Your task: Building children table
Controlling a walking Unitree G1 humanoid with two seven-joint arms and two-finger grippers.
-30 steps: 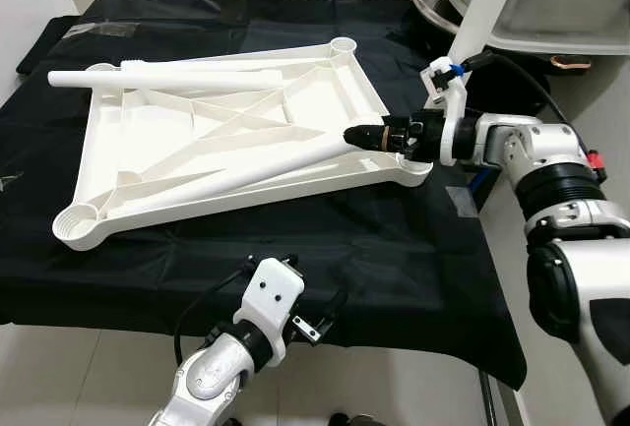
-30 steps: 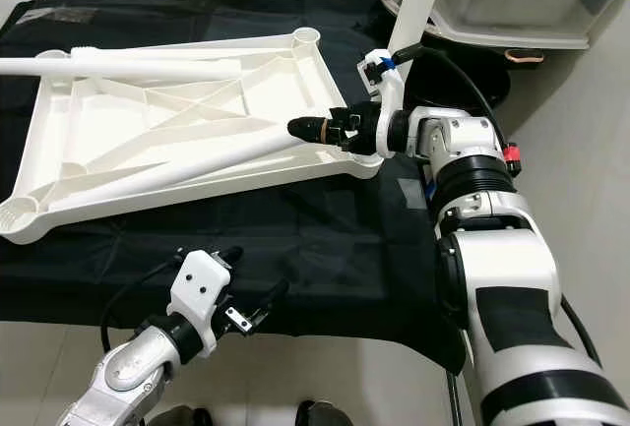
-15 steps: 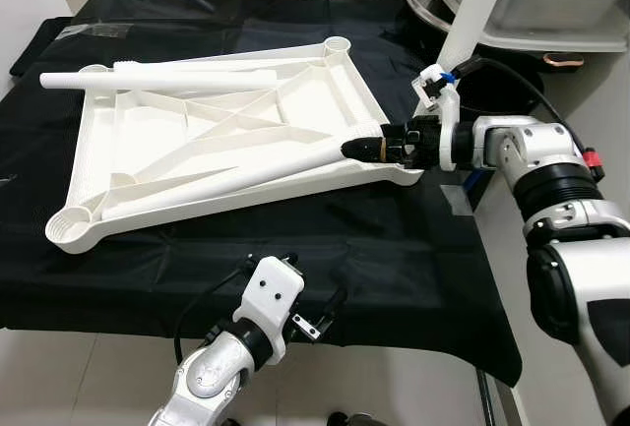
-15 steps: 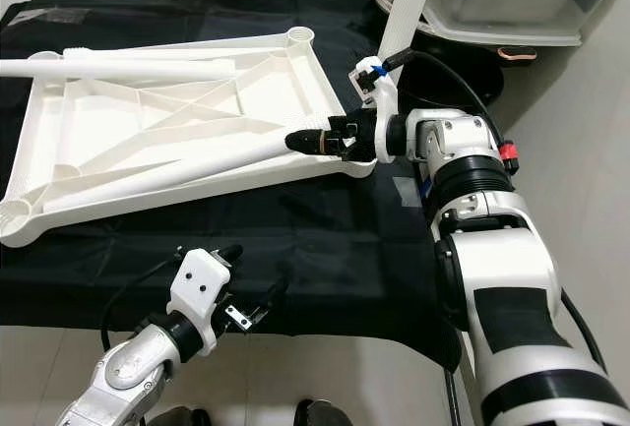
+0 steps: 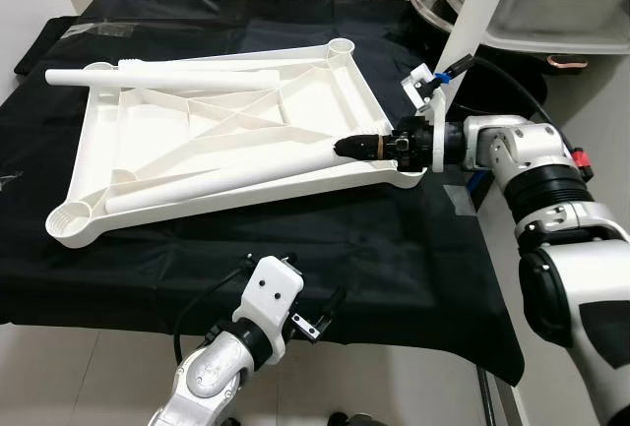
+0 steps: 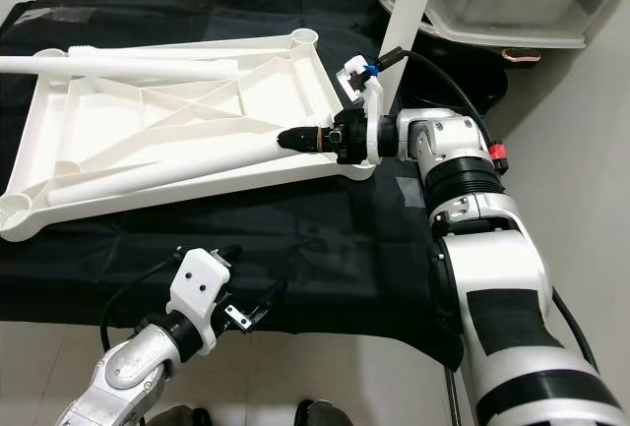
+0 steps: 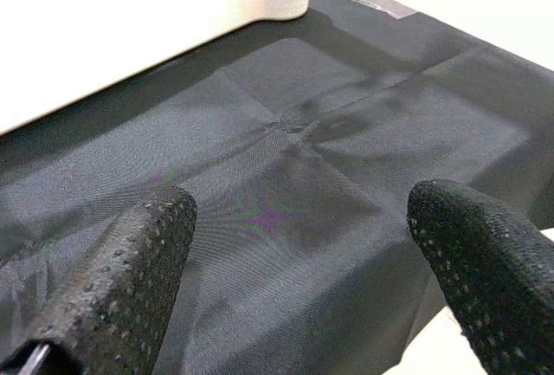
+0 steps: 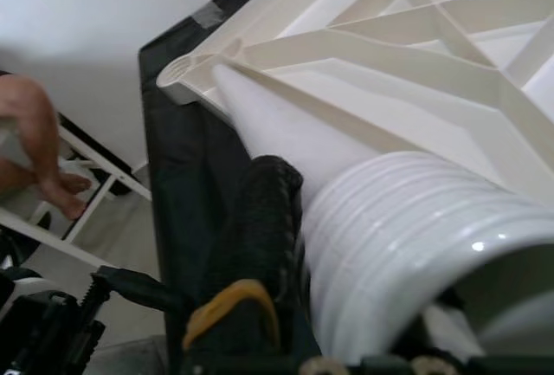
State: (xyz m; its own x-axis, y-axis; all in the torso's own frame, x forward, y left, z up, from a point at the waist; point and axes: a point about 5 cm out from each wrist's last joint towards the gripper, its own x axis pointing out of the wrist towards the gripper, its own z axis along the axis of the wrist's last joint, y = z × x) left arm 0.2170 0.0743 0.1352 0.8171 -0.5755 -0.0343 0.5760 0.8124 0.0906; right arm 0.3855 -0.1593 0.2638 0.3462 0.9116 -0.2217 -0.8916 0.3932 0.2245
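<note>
White moulded plastic tabletop (image 5: 226,141) lies underside up on a black cloth (image 5: 394,249), cross-ribbed, with round sockets at the corners. A smooth white tubular leg (image 5: 226,178) lies diagonally across it; its ridged threaded end is clamped in the right gripper (image 5: 362,147). A second leg (image 5: 162,79) rests along the far rim. The left gripper (image 7: 303,245), fingers apart, hovers over the cloth's near edge.

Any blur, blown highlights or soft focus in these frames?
Left eye view: sharp, even light. Left wrist view: the upside-down white plastic tabletop is overexposed, the black fingers soft. Right wrist view: the ribbed end of the white plastic leg tube is blurred.
</note>
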